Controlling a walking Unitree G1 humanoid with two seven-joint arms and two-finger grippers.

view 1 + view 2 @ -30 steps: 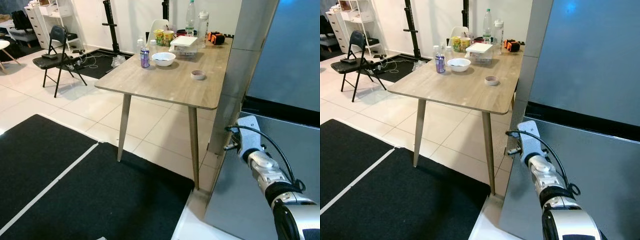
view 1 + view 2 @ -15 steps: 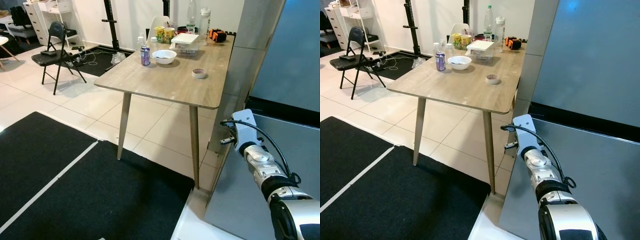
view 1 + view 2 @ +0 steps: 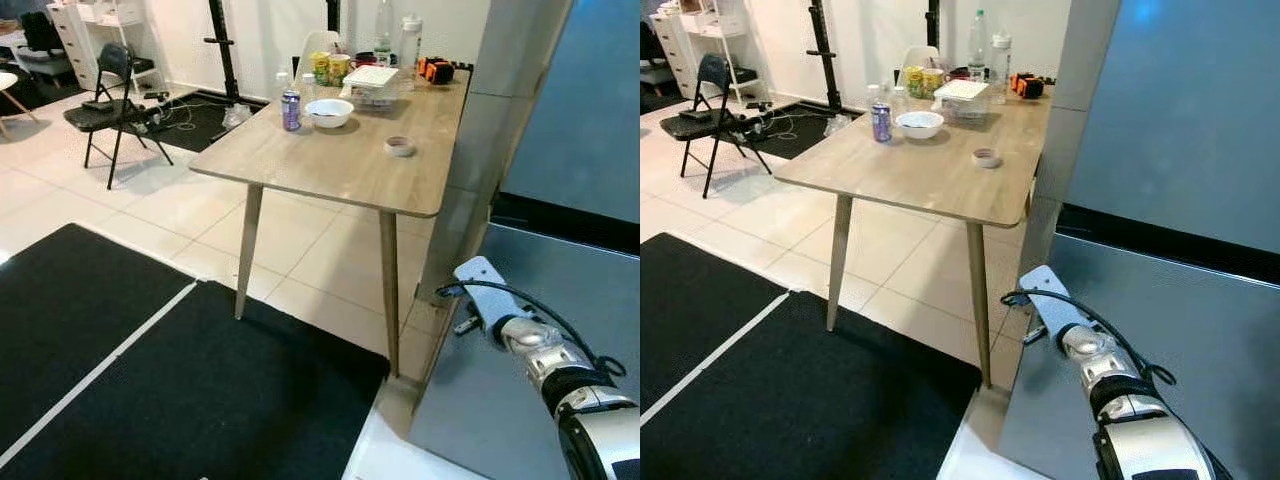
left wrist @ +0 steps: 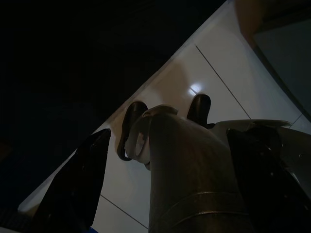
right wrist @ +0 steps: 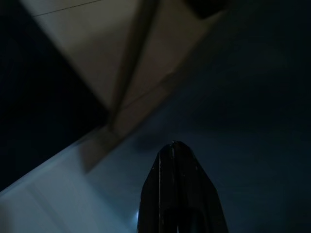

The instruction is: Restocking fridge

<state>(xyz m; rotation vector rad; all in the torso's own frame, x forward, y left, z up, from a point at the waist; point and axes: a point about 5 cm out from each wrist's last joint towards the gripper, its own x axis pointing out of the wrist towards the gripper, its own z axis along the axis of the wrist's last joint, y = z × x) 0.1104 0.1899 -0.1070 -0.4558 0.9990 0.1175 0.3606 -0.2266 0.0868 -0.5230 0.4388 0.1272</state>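
Jaws, right: in the right wrist view your right gripper (image 5: 177, 194) shows its two black fingers pressed together with no gap, so it is clenched and it grasps nothing.
Jaws, left: the left gripper (image 4: 165, 119) hangs over the pale floor tiles; its two dark fingers stand apart with nothing between them, so it is released and idle.
Right arm pose: the right arm (image 3: 545, 355) reaches forward and low, the wrist bent, with the white wrist block just at the left edge of the grey fridge door (image 3: 560, 300). I cannot tell if it touches the door.
Task things: the fridge (image 3: 1170, 150) stands at your right and both doors look closed. The goods are well apart from it, at the far end of the table (image 3: 340, 160): a purple can (image 3: 290, 110), a white bowl (image 3: 329, 113), a flat white container (image 3: 370, 78), bottles (image 3: 383, 22) and yellow cups (image 3: 319, 66).
Step in hand: I judge that you are at the door-opening step, because nothing is carried.
Next move: it calls for the closed fingers to hook behind the door edge and then pull outward. Keep clear of the table leg (image 3: 390, 285), which is near the arm.
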